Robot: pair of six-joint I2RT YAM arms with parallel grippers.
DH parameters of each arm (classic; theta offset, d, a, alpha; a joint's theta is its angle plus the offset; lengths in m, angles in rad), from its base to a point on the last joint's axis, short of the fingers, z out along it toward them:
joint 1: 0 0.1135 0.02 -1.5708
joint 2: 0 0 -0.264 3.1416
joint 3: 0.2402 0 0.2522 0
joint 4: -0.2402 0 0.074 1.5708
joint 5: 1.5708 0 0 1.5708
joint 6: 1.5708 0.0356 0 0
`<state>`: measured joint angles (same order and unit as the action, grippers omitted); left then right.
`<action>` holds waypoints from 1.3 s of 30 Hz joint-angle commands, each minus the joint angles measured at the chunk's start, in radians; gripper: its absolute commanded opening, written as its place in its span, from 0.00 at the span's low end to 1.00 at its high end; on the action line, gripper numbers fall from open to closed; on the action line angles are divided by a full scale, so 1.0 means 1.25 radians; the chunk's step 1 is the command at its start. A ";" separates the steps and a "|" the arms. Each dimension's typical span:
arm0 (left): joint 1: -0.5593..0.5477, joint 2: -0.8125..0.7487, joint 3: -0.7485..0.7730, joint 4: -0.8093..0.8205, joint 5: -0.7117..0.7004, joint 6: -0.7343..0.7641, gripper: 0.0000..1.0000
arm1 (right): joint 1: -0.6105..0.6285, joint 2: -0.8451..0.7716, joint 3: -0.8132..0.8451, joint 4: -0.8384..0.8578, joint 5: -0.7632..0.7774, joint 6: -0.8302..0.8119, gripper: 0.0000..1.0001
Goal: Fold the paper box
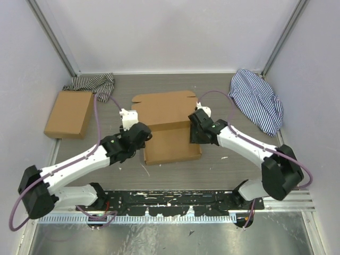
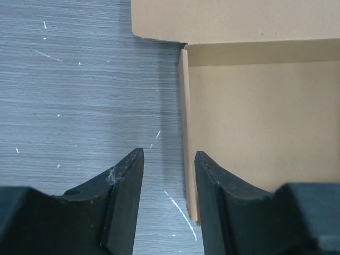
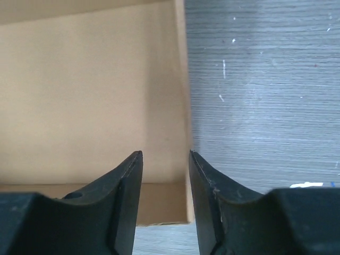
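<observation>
The paper box lies in the middle of the table, its tray part toward the arms with low side walls raised and its lid panel flat behind. My left gripper is open at the tray's left side. In the left wrist view the left wall stands between the open gripper's fingers, close to the right one, with bare table under the rest of the gap. My right gripper is open at the right side. There the right wall rises just inside the right finger of the gripper, not pinched.
A flat ready-made cardboard box lies at the far left. One striped cloth is bunched behind it and another lies at the back right. White walls close in the table's back and sides.
</observation>
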<state>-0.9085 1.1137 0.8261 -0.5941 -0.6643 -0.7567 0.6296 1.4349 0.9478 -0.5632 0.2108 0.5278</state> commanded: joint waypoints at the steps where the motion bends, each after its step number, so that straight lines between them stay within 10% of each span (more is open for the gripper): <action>1: 0.012 0.085 0.080 -0.034 -0.019 -0.006 0.51 | 0.036 -0.104 0.021 -0.012 0.129 0.136 0.45; 4: 0.021 0.116 0.093 -0.013 0.005 0.009 0.52 | 0.045 -0.174 0.019 -0.032 0.269 0.171 0.46; 6: 0.037 0.139 0.102 -0.004 0.028 0.012 0.52 | 0.040 -0.196 0.015 -0.002 0.270 0.141 0.91; 10: 0.087 0.183 0.101 0.016 0.116 0.017 0.51 | -0.007 -0.091 0.068 0.050 0.189 -0.011 1.00; 18: 0.101 0.264 0.109 0.015 0.134 0.046 0.49 | -0.063 0.128 0.188 0.033 0.076 -0.086 0.75; 39: 0.100 0.368 0.180 0.028 0.128 0.116 0.42 | -0.061 0.203 0.151 0.017 0.063 -0.046 0.20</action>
<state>-0.7841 1.5833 1.0019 -0.5808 -0.5011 -0.6472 0.5488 1.7283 1.1397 -0.5468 0.2890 0.4328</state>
